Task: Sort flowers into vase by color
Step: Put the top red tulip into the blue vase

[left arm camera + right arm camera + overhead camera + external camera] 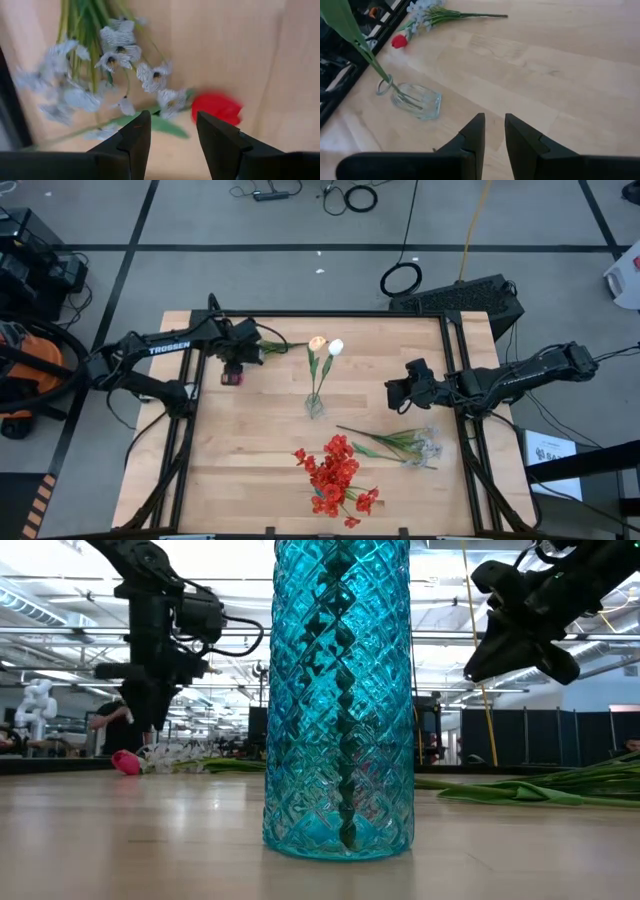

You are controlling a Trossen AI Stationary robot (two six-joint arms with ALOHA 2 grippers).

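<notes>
Two tulips (325, 347) in vase (315, 405), red blooms (335, 475) in blue vase
</notes>
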